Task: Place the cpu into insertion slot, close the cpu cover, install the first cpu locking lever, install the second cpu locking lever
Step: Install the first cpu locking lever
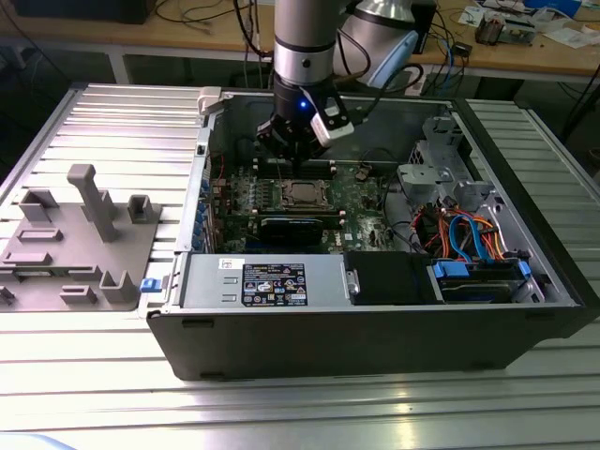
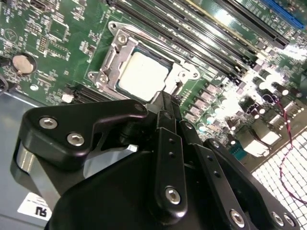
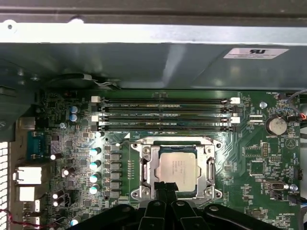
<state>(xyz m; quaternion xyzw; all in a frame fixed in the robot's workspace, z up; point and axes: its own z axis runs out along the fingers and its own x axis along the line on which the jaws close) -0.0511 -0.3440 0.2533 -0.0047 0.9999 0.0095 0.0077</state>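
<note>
The cpu lies flat in the insertion slot on the green motherboard, silver top facing up; it also shows in the second wrist view and the exterior view. The cpu cover lies down around it as a silvery frame. My gripper hangs just above the socket's edge, its black fingertips pressed together at the cpu's rim. In the second wrist view the gripper meets the frame's edge. I cannot make out a locking lever between the fingers. In the exterior view the gripper reaches into the open case.
Long black memory slots run beside the socket. A row of capacitors stands on its other side. The case wall rises behind the board. A drive cage with cables sits at the exterior view's right, a grey parts fixture at its left.
</note>
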